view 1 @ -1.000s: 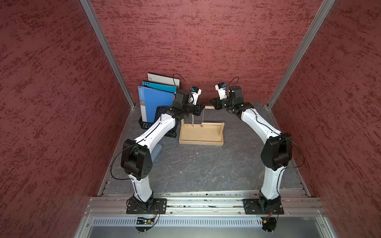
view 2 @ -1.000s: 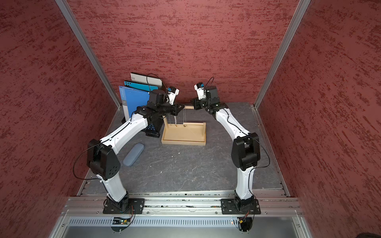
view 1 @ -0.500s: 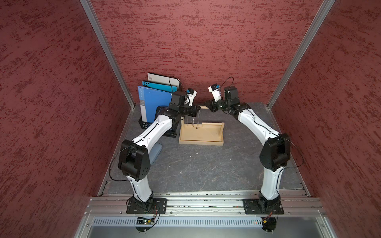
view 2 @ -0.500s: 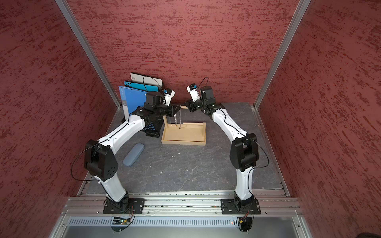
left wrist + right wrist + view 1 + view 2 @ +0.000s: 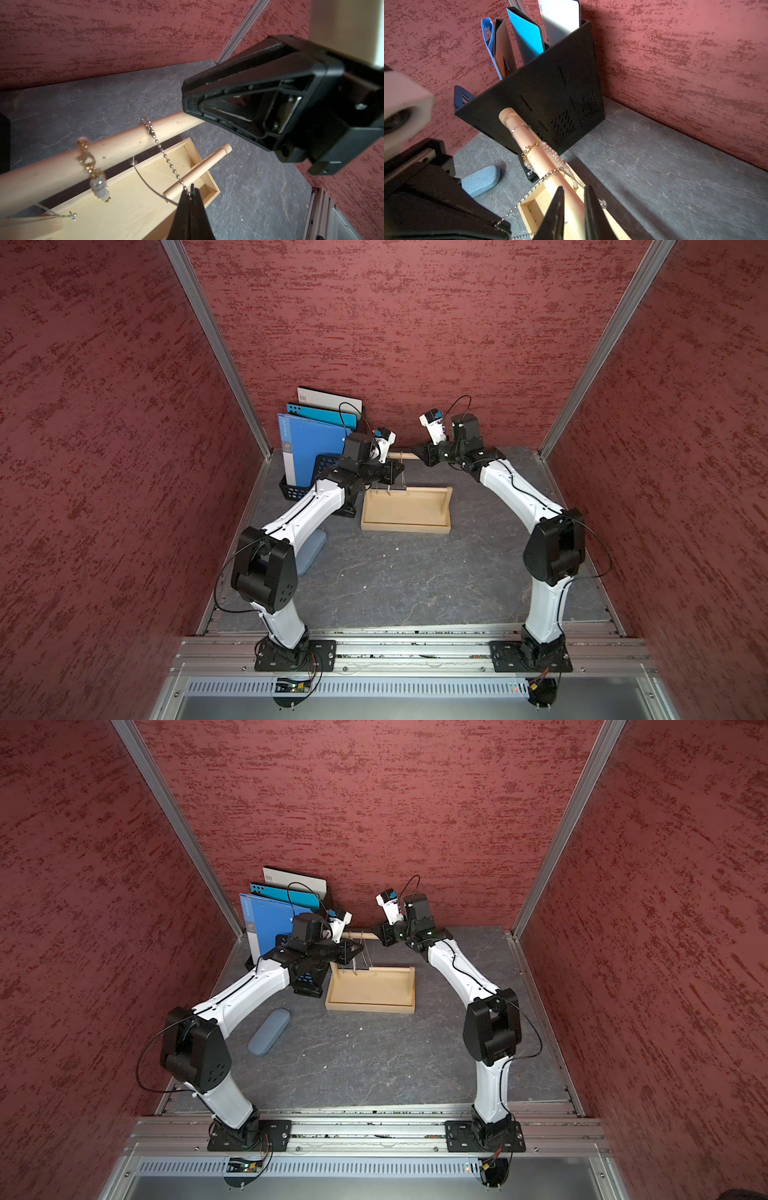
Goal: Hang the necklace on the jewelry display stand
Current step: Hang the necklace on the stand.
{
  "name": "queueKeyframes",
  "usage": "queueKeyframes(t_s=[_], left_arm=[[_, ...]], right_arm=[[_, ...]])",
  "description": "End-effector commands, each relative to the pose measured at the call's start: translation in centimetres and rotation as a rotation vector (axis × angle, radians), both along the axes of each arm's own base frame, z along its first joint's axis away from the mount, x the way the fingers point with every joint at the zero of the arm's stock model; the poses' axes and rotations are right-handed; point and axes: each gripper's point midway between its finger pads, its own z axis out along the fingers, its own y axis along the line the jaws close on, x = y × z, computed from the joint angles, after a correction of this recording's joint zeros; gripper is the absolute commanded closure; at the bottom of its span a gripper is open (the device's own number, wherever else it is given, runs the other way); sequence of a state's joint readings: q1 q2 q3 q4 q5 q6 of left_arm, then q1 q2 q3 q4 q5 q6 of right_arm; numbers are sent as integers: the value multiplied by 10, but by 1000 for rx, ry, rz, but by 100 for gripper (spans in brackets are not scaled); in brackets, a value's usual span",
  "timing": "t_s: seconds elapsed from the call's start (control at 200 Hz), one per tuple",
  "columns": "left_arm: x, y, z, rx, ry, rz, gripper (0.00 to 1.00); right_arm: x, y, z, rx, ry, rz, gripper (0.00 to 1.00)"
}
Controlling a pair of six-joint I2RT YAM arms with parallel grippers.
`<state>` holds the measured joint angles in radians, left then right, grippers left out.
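– Silver beads are seen on the wood. Is the necklace meant?
– Yes. It is laid over the long dowel arm of the jewelry display stand, and from there it is drawn downward.
– By what is it held?
– Its lower part is pinched by the left gripper, whose jaws are pressed together on the chain.
– And the right gripper?
– The same dowel is straddled by its fingers, which are set close at both sides. Whether the wood is really squeezed cannot be told.
– Where is the stand placed?
– It is placed at the far side of the grey table, just beside the black file rack. A gold chain with a pearl drop is hung on the dowel too.
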<state>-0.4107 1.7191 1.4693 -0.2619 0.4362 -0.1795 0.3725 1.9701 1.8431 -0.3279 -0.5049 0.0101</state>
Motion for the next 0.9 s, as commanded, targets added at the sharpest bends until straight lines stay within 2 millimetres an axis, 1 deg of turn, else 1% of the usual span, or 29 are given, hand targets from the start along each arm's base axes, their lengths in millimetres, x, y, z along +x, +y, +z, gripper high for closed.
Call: queueKeyframes(t_s=[0.0,0.261,0.466,0.601,0.777,0.897], left_arm=[[1,-4,6,-15,-21,-8,100],[9,-9,1,-14,-12,-16,98],[12,-8,-11,11,-3,-14,97],[12,-8,-20,18,13,-16,94],[15,-9,-20,17,10,-16,89],[16,-9,-18,17,0,-16,87]], right_arm=[[-6,5,27,24,-52,26,80],[-8,3,28,22,-54,21,79],[-10,-1,30,23,-62,7,79],[-11,-2,32,22,-68,-1,79],[-12,-4,34,22,-75,-11,78],[-12,-4,35,27,-77,-15,77]])
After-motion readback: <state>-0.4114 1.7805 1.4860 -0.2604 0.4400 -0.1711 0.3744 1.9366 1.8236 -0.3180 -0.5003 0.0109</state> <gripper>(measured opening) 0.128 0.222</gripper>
